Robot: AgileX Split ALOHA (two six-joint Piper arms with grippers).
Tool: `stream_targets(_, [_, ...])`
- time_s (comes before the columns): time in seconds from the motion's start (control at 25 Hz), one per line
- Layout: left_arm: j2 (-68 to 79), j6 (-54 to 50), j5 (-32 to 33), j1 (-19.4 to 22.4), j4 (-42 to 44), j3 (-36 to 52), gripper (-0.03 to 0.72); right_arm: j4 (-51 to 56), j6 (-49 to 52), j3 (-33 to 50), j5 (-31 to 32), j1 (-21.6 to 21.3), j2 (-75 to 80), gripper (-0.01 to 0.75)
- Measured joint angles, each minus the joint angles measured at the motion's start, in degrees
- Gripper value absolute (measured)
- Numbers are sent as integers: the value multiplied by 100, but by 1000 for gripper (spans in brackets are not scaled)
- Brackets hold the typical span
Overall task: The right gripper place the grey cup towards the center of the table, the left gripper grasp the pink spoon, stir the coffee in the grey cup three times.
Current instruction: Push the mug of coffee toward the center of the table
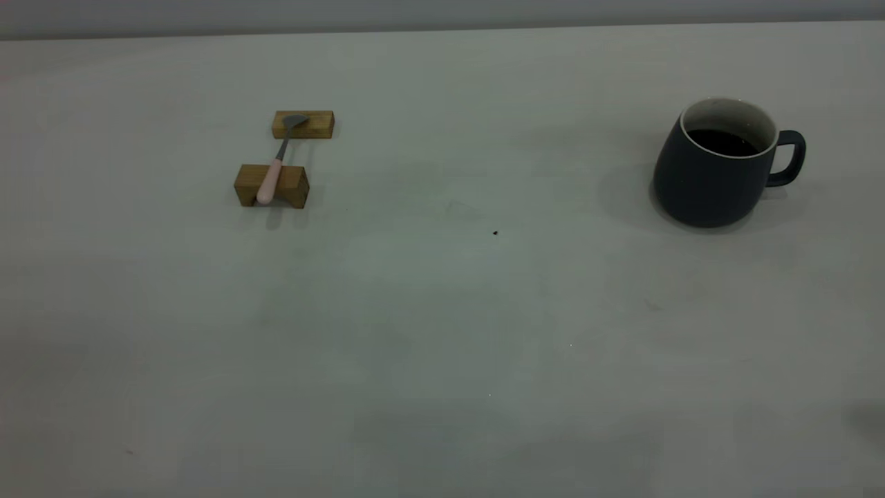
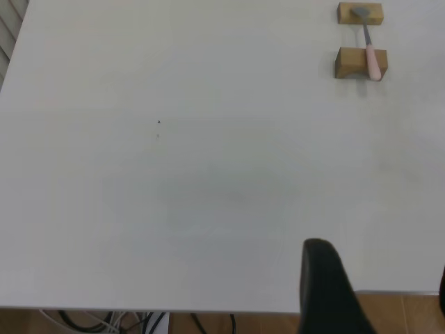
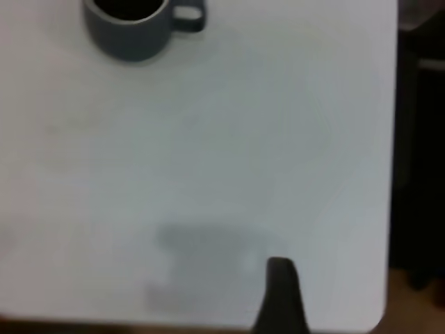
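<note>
So we're right at the start here, nothing has been touched yet. Biggest thing first: the table (image 1: 442, 332), pale and matte. The grey cup (image 1: 719, 166) sits upright near the right edge of the table, well apart from everything else, with its loop handle sticking out toward that same right edge. The coffee (image 1: 722, 142) inside is dark and glossy and sits below the white rim.

Over on the left side, toward the far edge, the pink spoon (image 1: 276, 166) lies bridged across two wooden blocks (image 1: 271, 187). Its long axis runs roughly near-to-far with a slight lean: the pink handle rests in the notch of the nearer block and points toward the near edge, while the grey bowl lies on the farther block.

Neither arm shows up in the exterior view. Each wrist view only catches one dark finger of its own gripper, the left gripper (image 2: 330, 292) and the right gripper (image 3: 281, 296), hanging back at the near edge, far from their targets. Both are spread open, and neither has hold of anything.

Our guess is step one is in hand: the right arm has to reach out to the cup, take it without sloshing, and set it nearer the table's center.
</note>
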Motion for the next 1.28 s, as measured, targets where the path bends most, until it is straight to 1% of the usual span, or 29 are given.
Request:
stream_targets(0.12, [0, 0, 0, 0, 0, 0, 461, -131, 0, -39, -502, 0, 814, 686])
stream_targets(0.36, [0, 0, 5, 0, 0, 0, 461, -137, -37, -152, -1490, 0, 2592, 688])
stream_targets(0.48, [0, 0, 5, 0, 0, 0, 461, -155, -330, -447, -1735, 0, 3599, 688])
stream_targets(0.64, [0, 0, 5, 0, 0, 0, 461, -150, -1264, -1024, -1915, 0, 4829, 688])
stream_targets(0.88, [0, 0, 5, 0, 0, 0, 461, 288, -3056, -1833, -2422, 0, 6194, 683])
stream_targets(1.12, [0, 0, 10, 0, 0, 0, 461, 347, -4050, -2327, -2901, 0, 7083, 678])
stream_targets(1.28, [0, 0, 14, 0, 0, 0, 461, 347, -4679, -2646, -3105, 0, 7479, 674])
